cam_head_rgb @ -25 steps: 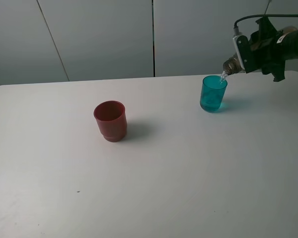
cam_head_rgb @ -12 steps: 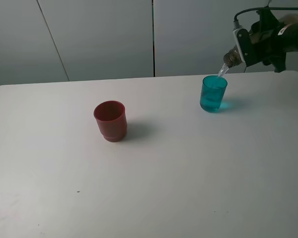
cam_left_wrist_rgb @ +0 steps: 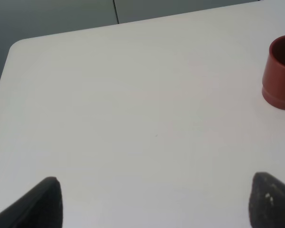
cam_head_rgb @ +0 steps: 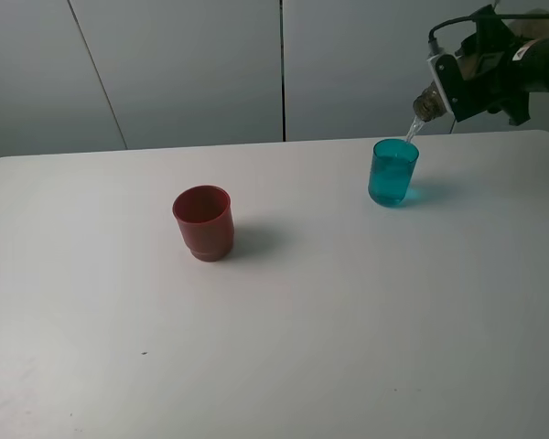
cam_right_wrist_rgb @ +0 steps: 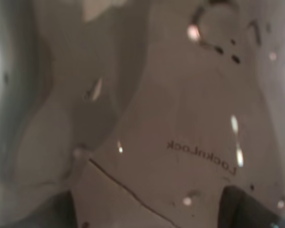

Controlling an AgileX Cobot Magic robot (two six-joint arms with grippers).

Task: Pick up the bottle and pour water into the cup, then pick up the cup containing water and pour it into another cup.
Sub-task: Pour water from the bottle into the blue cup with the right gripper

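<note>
Right gripper (cam_head_rgb: 474, 80): was clamped on the bottle, high over the far right corner of the surface.
Bottle (cam_head_rgb: 427, 101): lay tipped nearly onto its side, neck pointing left and down. Its mouth was just above the teal cup's rim, not touching it. The gripper hid most of its body. From the right wrist its smoky wall (cam_right_wrist_rgb: 147, 118) filled the whole view, beaded with droplets and showing some lettering.
Water (cam_head_rgb: 411, 131): a thin stream ran from the bottle's mouth into the teal cup.
Teal cup (cam_head_rgb: 392, 172): stood upright on the surface, far right, under the bottle's neck. It held water, though the level was hard to judge.
Red cup (cam_head_rgb: 203, 222): stood upright, well apart to the left of the teal cup and nearer the front.
Left gripper (cam_left_wrist_rgb: 159, 206): fingers stood wide apart with nothing between them, hanging over bare surface. The red cup (cam_left_wrist_rgb: 280, 73) stood well off to one side.
Surface (cam_head_rgb: 329, 311): was white and plain.
</note>
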